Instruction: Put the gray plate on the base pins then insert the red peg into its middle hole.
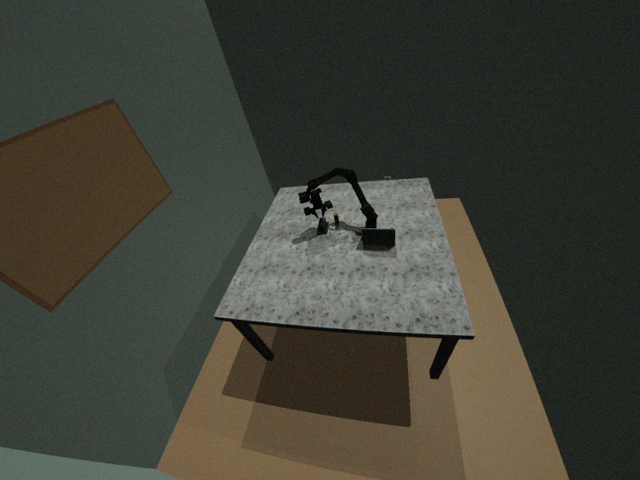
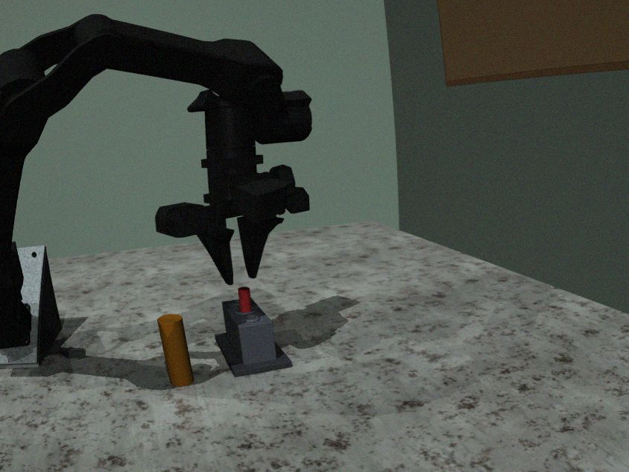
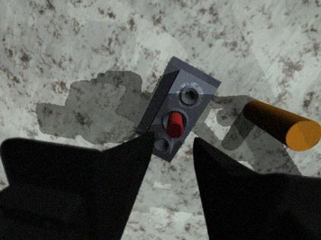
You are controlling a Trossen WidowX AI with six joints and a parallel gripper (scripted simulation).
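Observation:
The gray plate (image 2: 257,341) (image 3: 195,112) sits as a block on the darker flanged base (image 2: 238,368) (image 3: 195,74) and looks flat. Pin ends show in its outer holes in the wrist view. The red peg (image 2: 244,300) (image 3: 175,127) stands nearly upright in the middle hole, with its upper part above the plate; its lower end is hidden. My gripper (image 1: 320,218) (image 2: 241,280) (image 3: 173,140) is open and empty, pointing down, with its fingertips just above the peg's top and apart from it.
An orange cylinder (image 1: 336,219) (image 2: 176,351) (image 3: 274,120) stands close beside the base, on the arm's side. The arm's mounting bracket (image 1: 378,236) (image 2: 31,303) stands on the speckled table (image 1: 341,287) (image 2: 419,398).

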